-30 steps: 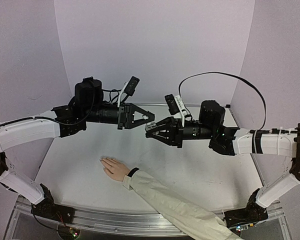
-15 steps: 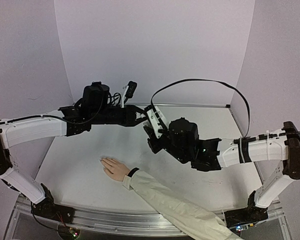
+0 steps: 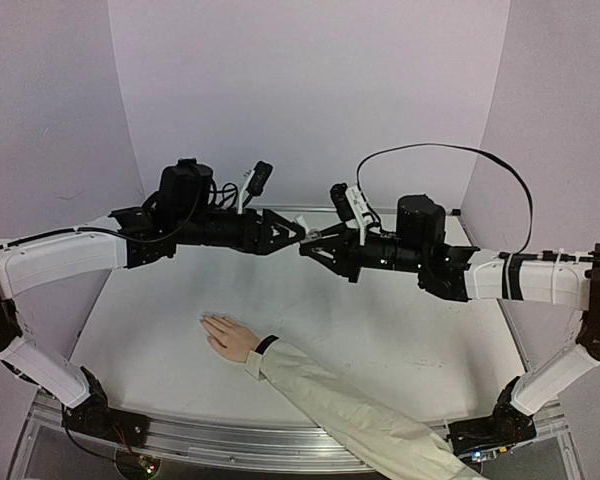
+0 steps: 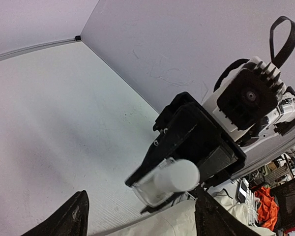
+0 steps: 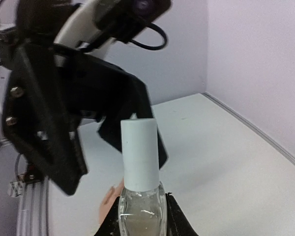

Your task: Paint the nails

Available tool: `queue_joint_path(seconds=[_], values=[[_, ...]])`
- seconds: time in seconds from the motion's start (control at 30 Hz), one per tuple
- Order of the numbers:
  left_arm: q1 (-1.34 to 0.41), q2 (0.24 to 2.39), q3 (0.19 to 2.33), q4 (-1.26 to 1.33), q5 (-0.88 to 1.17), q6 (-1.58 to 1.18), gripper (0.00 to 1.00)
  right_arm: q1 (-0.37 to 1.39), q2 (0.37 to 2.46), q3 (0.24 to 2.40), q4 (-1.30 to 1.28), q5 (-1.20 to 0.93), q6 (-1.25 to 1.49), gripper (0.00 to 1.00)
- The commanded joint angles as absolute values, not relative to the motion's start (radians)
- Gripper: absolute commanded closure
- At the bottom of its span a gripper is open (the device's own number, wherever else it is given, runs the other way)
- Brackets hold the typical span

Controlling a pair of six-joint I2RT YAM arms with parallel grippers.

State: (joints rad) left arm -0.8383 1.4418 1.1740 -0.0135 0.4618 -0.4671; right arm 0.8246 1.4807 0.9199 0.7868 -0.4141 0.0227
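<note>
Lilac walls (image 3: 310, 90) close in a white tabletop (image 3: 170, 340) on three sides. The left arm (image 3: 60, 262) reaches in from 9 o'clock and the right arm (image 3: 530, 280) from 3 o'clock. Both are raised above the tabletop and meet tip to tip over its middle, a little toward 12 o'clock. A black cable (image 3: 450, 150) loops over the right arm.

A cream sleeve (image 3: 350, 415) enters at 5 o'clock and lies along the tabletop toward 10 o'clock. Past its cuff a human hand (image 3: 228, 338) rests flat at about 7 o'clock from the tabletop's middle. Its fingers are together and point to 10 o'clock, well apart from both arms.

The left hand (image 3: 292, 230) is wide. In its wrist view the two dark fingers (image 4: 71, 216) stand far apart at the bottom edge and grip nothing. The right hand (image 3: 310, 244) holds a small bottle (image 5: 140, 206), with its fingers (image 5: 176, 223) pressed on either side of the clear glass body.

The bottle's white cap (image 5: 139, 155) points at the left hand. I cannot tell whether it sits between those jaws or just ahead of them. A black wristband (image 3: 266, 345) sits between the cuff and the human hand. The nails (image 3: 206, 321) are at the 10 o'clock end of the fingers and are too small to make out.
</note>
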Motion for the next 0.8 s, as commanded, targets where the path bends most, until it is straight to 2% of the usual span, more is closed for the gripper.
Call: queue_joint_path(seconds=[0.0,0.07,0.47,0.77], values=[[-0.825,1.390,1.211,0.029,0.581,-0.443,0.24,0.791,1.460,0.958,0.879,-0.879,0.156,1.00],[-0.827,1.398,1.203,0.060,0.607,-0.462,0.24,0.790,1.491,0.982,0.894,-0.967,0.180,1.00],[-0.828,1.407,1.188,0.105,0.643,-0.476,0.77,0.789,1.518,0.977,0.959,-0.899,0.221,1.00],[-0.838,1.417,1.184,0.104,0.602,-0.480,0.97,0.790,1.485,0.951,0.954,-0.735,0.207,1.00]])
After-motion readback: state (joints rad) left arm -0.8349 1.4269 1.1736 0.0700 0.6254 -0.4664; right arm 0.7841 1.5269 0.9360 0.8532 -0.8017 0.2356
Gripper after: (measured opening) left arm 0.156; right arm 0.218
